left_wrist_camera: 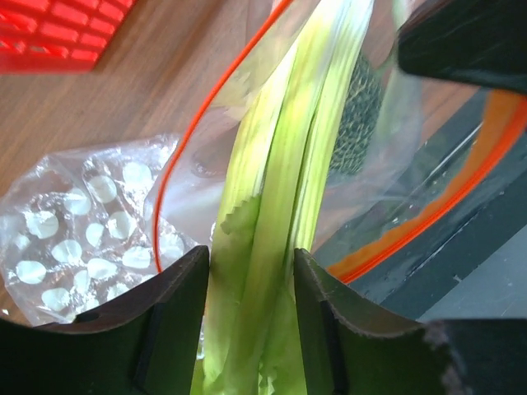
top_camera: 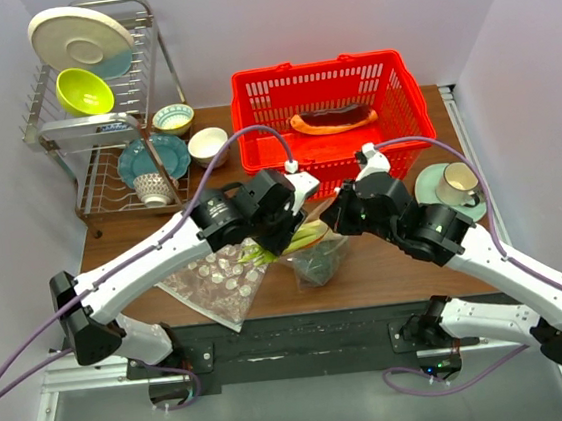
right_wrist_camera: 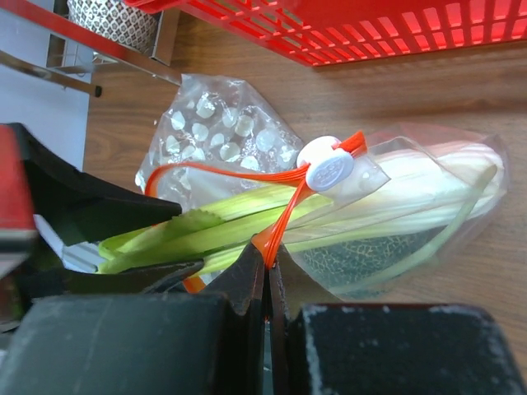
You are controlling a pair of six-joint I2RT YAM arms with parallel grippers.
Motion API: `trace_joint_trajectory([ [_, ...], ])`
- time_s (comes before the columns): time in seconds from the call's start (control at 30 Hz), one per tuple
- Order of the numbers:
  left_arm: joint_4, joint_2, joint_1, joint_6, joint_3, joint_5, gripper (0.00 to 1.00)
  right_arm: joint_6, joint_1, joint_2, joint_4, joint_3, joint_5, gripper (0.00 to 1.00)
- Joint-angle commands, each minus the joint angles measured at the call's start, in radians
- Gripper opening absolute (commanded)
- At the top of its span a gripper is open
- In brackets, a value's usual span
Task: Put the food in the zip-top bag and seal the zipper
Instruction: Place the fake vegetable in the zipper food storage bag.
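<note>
Crinkly clear plastic is the big thing here: the zip-top bag (right_wrist_camera: 445, 140) is held up by its mouth over the wooden surface (top_camera: 388, 270) between the two arms, near the red lattice basket (top_camera: 316, 66). Its zipper (right_wrist_camera: 230, 170) is a thin orange-red strip with a round white slider (right_wrist_camera: 327, 170) on it.

In the bag we see the dark green ball (right_wrist_camera: 354, 263), with a netted, melon-like skin, and the far ends of the light-green stalks (left_wrist_camera: 272, 206), long and ribbed with a jagged leafy bit. Their near ends poke out of the mouth.

The left claw (left_wrist_camera: 251, 259) is about half open and closed around the stalks, one finger on each side. The right claw (right_wrist_camera: 266, 251) is fully closed, pinching the zipper.

Only the top view shows the red-brown slab (top_camera: 337, 119), glossy with a pale rim, lying in the basket. A second clear bag with white dots (top_camera: 218, 277) lies flat just left of the zip-top bag.
</note>
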Motion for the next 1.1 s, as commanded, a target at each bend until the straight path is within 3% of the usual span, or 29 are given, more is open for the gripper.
trace_joint_trajectory([
  [0.0,0.01,0.002,0.003,-0.018,-0.036,0.04,0.53,0.03,-0.005,-0.014,0.071,-0.002,0.038,0.0],
  [0.17,0.039,0.031,0.003,-0.027,-0.067,0.092,0.48,0.038,-0.005,-0.017,0.077,-0.014,0.038,0.0],
  [0.23,0.047,0.046,0.003,-0.03,-0.073,0.096,0.26,0.038,-0.007,-0.02,0.08,-0.014,0.039,0.0],
  [0.27,0.052,0.048,0.002,-0.032,-0.073,0.096,0.02,0.038,-0.007,-0.023,0.078,-0.016,0.042,0.0],
  [0.3,0.059,0.048,0.003,-0.038,-0.075,0.096,0.0,0.038,-0.007,-0.024,0.078,-0.017,0.044,0.0],
  [0.5,0.177,0.019,0.029,-0.11,-0.07,0.099,0.0,0.047,-0.007,-0.028,0.103,-0.048,0.007,0.0],
  [0.63,0.289,0.014,0.075,-0.156,-0.066,0.207,0.0,0.053,-0.007,-0.031,0.178,-0.071,-0.047,0.0],
  [0.87,0.317,0.126,0.089,-0.151,0.013,0.329,0.0,0.001,-0.007,-0.003,0.248,-0.045,-0.142,0.0],
  [1.07,0.4,0.108,0.097,-0.197,-0.023,0.32,0.0,0.005,-0.007,-0.003,0.284,-0.052,-0.163,0.0],
])
